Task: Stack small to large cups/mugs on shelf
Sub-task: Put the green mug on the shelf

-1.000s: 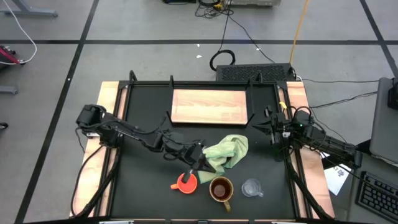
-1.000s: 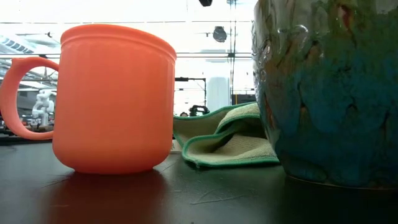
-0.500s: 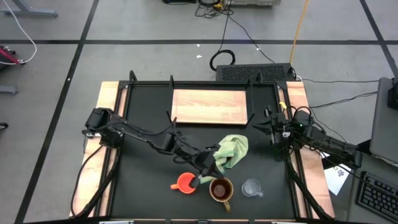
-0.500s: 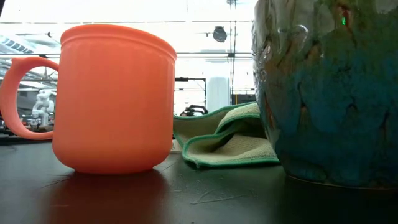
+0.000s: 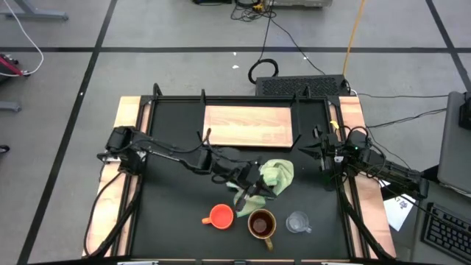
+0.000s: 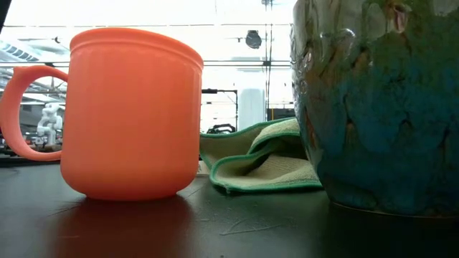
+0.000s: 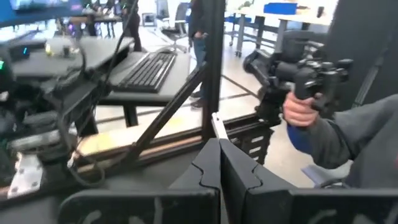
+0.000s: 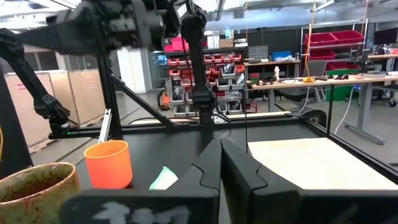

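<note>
The orange cup [image 5: 221, 216], the brown glossy mug [image 5: 261, 223] and the clear glass cup [image 5: 297, 222] stand upright in a row near the table's near edge. The orange cup [image 6: 133, 115] and the mug [image 6: 380, 107] fill the low view. The wooden shelf [image 5: 248, 125] lies flat at the far middle. My left gripper [image 5: 254, 195] is shut and empty, above the table between the green cloth [image 5: 276, 175] and the mug; its fingers show closed in the left wrist view [image 7: 221, 163]. My right gripper [image 5: 307, 151] is shut at the table's right side.
The green cloth [image 6: 258, 161] lies crumpled behind the cups. A black frame rail [image 5: 338, 184] runs along the table's right side. In the left wrist view a person's hand [image 7: 301, 112] holds a dark device beyond the table. Bare tabletop [image 5: 176, 206] lies left of the orange cup.
My left gripper has moved toward the table's right edge, from above the orange cup to a spot between the green cloth and the brown mug, with the arm stretching out further. The cups and the cloth have stayed in place.
</note>
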Robot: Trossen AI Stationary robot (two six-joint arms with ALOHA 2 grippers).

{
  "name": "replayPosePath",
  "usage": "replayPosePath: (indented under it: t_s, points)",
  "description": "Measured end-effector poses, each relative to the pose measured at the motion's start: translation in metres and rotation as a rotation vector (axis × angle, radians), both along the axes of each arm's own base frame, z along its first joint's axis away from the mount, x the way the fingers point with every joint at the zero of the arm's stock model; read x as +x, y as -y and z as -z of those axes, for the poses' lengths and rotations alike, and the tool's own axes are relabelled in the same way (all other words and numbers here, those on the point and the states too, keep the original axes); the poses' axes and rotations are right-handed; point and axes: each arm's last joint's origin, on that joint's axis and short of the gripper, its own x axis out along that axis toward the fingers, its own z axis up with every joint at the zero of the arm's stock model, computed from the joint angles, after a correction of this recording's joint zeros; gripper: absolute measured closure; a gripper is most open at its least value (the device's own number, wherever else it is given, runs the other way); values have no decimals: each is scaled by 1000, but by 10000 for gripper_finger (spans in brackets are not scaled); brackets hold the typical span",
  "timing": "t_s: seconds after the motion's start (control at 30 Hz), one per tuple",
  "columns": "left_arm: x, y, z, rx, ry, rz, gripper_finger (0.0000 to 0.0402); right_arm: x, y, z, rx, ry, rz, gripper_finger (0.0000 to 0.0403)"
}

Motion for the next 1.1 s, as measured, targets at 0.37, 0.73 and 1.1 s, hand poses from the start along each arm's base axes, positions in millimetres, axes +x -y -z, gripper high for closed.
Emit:
replayPosePath:
  t_s: [0.37, 0.73, 1.1]
  points:
    - [19, -15, 28, -26, -18, -27, 401, 1, 0, 2, 6, -16, 1, 403]
    - [17, 14, 50, -11, -165, -21, 401, 1, 1, 5, 21, -48, 1, 403]
    - [10, 35, 47, 186, -412, -57, 401, 1, 1, 6, 25, -57, 1, 403]
